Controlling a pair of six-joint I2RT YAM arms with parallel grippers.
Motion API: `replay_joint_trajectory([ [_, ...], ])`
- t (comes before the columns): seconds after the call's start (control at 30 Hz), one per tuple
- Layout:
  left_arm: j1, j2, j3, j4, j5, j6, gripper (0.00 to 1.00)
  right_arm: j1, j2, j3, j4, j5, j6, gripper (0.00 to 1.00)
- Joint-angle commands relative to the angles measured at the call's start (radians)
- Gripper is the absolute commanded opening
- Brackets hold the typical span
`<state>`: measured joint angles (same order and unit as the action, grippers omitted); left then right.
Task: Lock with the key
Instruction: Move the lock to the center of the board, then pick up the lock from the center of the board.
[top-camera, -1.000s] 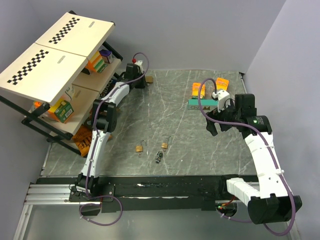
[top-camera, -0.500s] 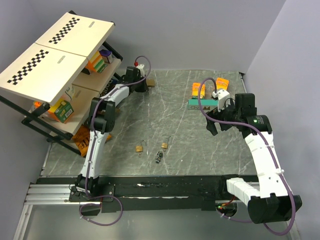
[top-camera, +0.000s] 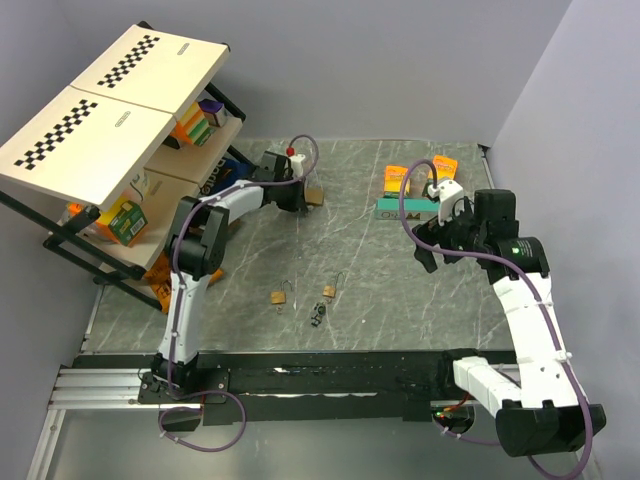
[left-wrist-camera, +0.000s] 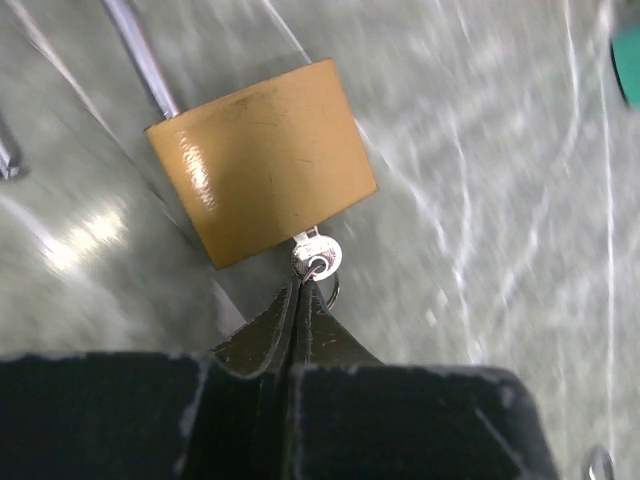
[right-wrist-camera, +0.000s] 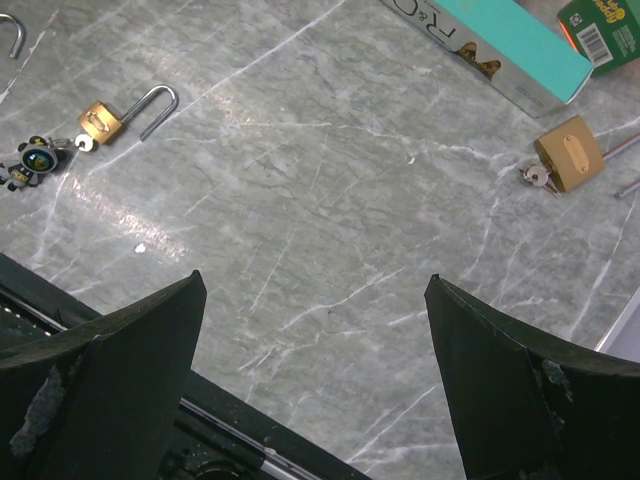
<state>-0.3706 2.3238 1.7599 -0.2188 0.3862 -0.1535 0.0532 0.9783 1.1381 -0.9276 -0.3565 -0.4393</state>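
Swinging right and toward the near side since a second ago, the left arm (top-camera: 238, 196) has dragged the large padlock (left-wrist-camera: 262, 160) with it, away from the shelf (top-camera: 100, 120) and out onto the open desk (top-camera: 380, 290). The left jaws are pinched together on the silver key (left-wrist-camera: 316, 258) that sticks out of this padlock's base; a thin wire ring loops through the key's round head. The right arm (top-camera: 525, 300) hangs about where it was, and the right jaws stand wide apart with nothing between them.

Four brass padlocks can be counted. The large padlock is a smooth block with sharp corners and a straight steel shackle (left-wrist-camera: 140, 50). The left small padlock (top-camera: 279, 297) and the right small padlock (top-camera: 328, 291) lie side by side on the near middle of the desk, each with a thin wire shackle. The fourth padlock (right-wrist-camera: 570, 155), seen only from the right wrist, lies near the teal box (right-wrist-camera: 490, 50) with small keys (right-wrist-camera: 535, 177) at its base.

One figure-shaped key charm (top-camera: 318, 317), tiny and dark grey, lies loose on the desk just beside the right small padlock on its near side, well apart from both arms.

Two orange packets (top-camera: 397, 178) (top-camera: 443, 167) stand behind the long flat teal box. The desk top is glossy grey stone with pale veins.
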Motion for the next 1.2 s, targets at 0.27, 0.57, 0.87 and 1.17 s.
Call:
replay_joint_trajectory([
  [0.27,0.004,-0.191,-0.053,-0.119,0.02,-0.012,0.74,-0.007,-0.029,-0.005,0.033,-0.025,0.019,1.0],
  [0.57,-0.05,-0.124,0.102,-0.177,-0.211,0.017,0.98,-0.006,-0.001,0.02,0.061,-0.03,0.073,1.0],
  [0.87,-0.103,0.022,0.256,-0.243,-0.337,0.048,0.99,-0.007,0.028,0.08,0.107,0.037,0.152,1.0],
  [1.17,-0.137,0.114,0.288,-0.243,-0.385,0.066,0.96,-0.007,0.033,0.084,0.093,0.022,0.129,1.0],
])
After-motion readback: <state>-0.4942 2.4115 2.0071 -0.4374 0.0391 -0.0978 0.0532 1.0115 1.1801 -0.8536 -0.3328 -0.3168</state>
